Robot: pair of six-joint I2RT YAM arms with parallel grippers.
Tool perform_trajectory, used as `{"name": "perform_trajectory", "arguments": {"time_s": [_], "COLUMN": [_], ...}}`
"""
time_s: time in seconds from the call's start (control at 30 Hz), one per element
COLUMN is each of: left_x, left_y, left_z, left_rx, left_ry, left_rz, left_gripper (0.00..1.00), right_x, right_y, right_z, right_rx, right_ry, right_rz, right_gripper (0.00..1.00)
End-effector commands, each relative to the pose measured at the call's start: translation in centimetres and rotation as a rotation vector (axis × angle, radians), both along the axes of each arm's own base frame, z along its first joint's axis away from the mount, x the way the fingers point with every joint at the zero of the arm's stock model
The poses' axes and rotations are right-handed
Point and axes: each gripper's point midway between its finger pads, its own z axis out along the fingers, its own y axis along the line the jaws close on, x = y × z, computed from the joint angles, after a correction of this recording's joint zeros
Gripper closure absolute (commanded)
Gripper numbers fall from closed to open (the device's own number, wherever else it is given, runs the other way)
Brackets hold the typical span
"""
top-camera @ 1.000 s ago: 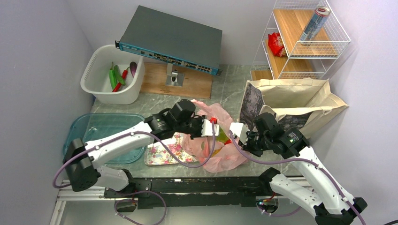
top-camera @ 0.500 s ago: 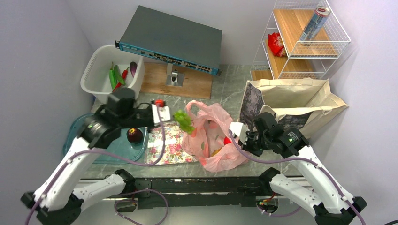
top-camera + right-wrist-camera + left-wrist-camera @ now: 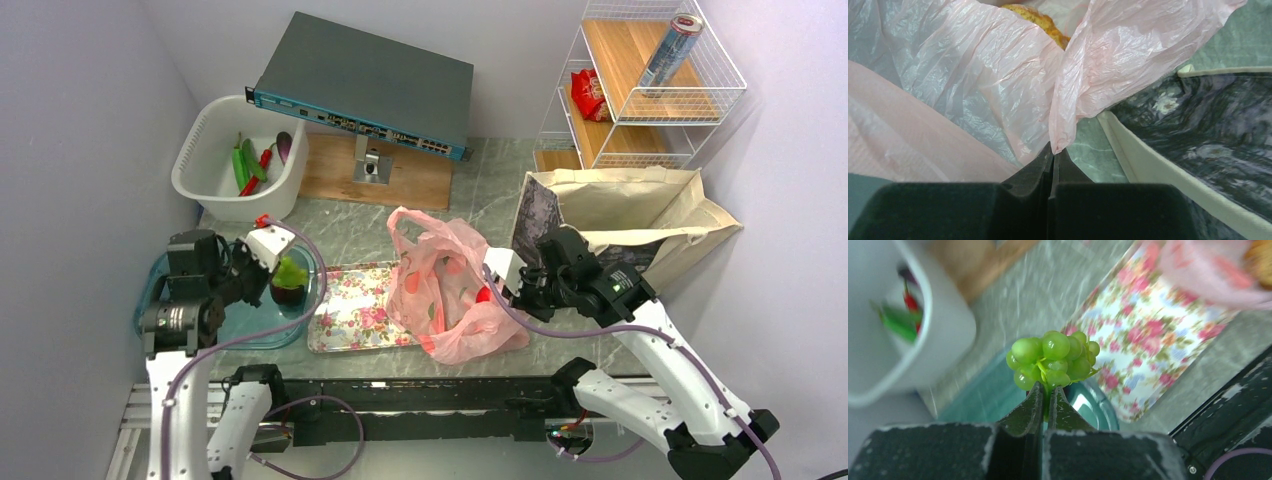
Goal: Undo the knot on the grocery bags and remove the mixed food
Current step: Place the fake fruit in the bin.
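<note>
Risks, big to small: the canvas tote [image 3: 640, 215] stands gaping just behind the right arm, contents hidden from us, so an elbow swing could knock it over. The pink bag [image 3: 445, 290] sits between the tote and the floral tray [image 3: 360, 310], with its mouth open and its handles apart and untied. The right gripper [image 3: 1053, 150] is clamped shut on a fold of its rim film. That film is thin, so a hard pull likely tears it or drags the whole bag, and letting go probably lets the mouth slump over the bread [image 3: 1035, 17] we see inside. Over the teal tray [image 3: 190, 270] hangs the left gripper [image 3: 1046, 392], closed on the stem of the grapes [image 3: 1053, 360], with the bunch right above the plum [image 3: 288, 294]. We judge that grip marginal, stem only, so the bunch may swing or slip out. If it drops from there it lands on the plum, and either could roll toward the rim. The peppers [image 3: 243, 165] lie in the white basket [image 3: 215, 180], no concern. Writing: the network switch [image 3: 365, 85] has port markings on its front, too small to read. The tote's dark panel [image 3: 537, 220] shows a print with no legible text. The can [image 3: 672, 50] and red snack packet [image 3: 588, 93] on the wire shelf [image 3: 620, 40] carry graphics, nothing we can read.
</note>
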Motion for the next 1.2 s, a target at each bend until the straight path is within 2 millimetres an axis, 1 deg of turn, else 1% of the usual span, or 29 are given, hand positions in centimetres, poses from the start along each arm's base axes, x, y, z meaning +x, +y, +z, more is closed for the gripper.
{"name": "perform_trajectory", "arguments": {"time_s": [0.0,0.1,0.2,0.23,0.27,0.3,0.33,0.37,0.4,0.43,0.5,0.57,0.63,0.67,0.77,0.83,0.87,0.93,1.0,1.07,1.1,1.17], "left_x": [0.9,1.2,1.4,1.4,1.3,1.1,1.5,1.8,2.2,2.3,2.8,3.2,2.8,2.5,0.9,-0.4,-0.5,-0.6,-1.3,-1.8,-1.9,-2.9], "left_y": [6.4,9.5,12.9,13.9,14.4,14.1,13.5,12.8,11.4,10.2,8.2,5.8,2.4,0.6,-6.0,-10.4,-12.2,-15.5,-19.0,-22.5,-24.3,-27.7], "left_z": [-3.3,-4.5,-7.0,-7.7,-8.0,-8.6,-7.8,-7.3,-6.6,-5.9,-3.8,-0.7,2.5,3.5,5.4,6.5,6.9,6.6,5.4,4.0,3.3,1.6], "left_rx": [0.133,0.159,0.214,0.231,0.232,0.208,0.176,0.142,0.095,0.067,0.036,0.000,-0.036,-0.039,-0.005,-0.032,-0.058,-0.090,-0.082,-0.071,-0.078,-0.081], "left_ry": [0.065,0.104,0.197,0.231,0.272,0.319,0.322,0.326,0.310,0.293,0.212,0.086,-0.053,-0.094,-0.154,-0.219,-0.236,-0.247,-0.247,-0.260,-0.266,-0.259], "left_rz": [0.238,0.334,0.407,0.421,0.411,0.372,0.328,0.287,0.213,0.135,0.001,-0.127,-0.285,-0.366,-0.633,-0.799,-0.840,-0.913,-1.020,-1.099,-1.126,-1.197], "left_gripper": [1.00,1.00,1.00,0.94,0.76,0.49,0.27,0.11,0.02,0.01,0.01,0.01,0.01,0.01,0.01,0.01,0.02,0.12,0.21,0.30,0.32,0.33], "right_x": [1.6,2.0,2.3,2.5,2.7,3.0,3.3,3.6,3.9,4.2,4.9,5.2,5.2,5.2,4.3,3.4,2.7,1.2,-0.4,-1.5,-1.8,-2.3], "right_y": [1.1,1.4,1.7,1.7,1.9,2.0,2.1,2.3,2.4,2.5,2.5,2.5,2.3,2.3,2.0,1.5,1.2,0.5,0.0,-0.6,-0.9,-1.7], "right_z": [2.2,2.7,3.2,3.5,3.8,4.3,4.8,5.5,6.0,6.5,7.5,8.4,9.1,9.5,10.0,9.5,9.1,8.2,7.2,6.0,5.3,4.0], "right_rx": [0.042,0.053,0.069,0.076,0.088,0.099,0.114,0.129,0.142,0.154,0.178,0.207,0.234,0.249,0.252,0.214,0.193,0.154,0.122,0.088,0.066,0.017], "right_ry": [-0.082,-0.099,-0.113,-0.123,-0.131,-0.147,-0.161,-0.179,-0.195,-0.210,-0.245,-0.292,-0.340,-0.363,-0.378,-0.359,-0.345,-0.313,-0.277,-0.235,-0.214,-0.177], "right_rz": [0.034,0.040,0.030,0.022,0.012,0.005,-0.010,-0.018,-0.031,-0.044,-0.084,-0.096,-0.102,-0.101,-0.065,-0.034,-0.009,0.044,0.110,0.141,0.147,0.148], "right_gripper": [1.00,1.00,1.00,1.00,1.00,1.00,1.00,1.00,1.00,1.00,1.00,1.00,1.00,1.00,1.00,1.00,1.00,1.00,1.00,1.00,1.00,1.00]}}
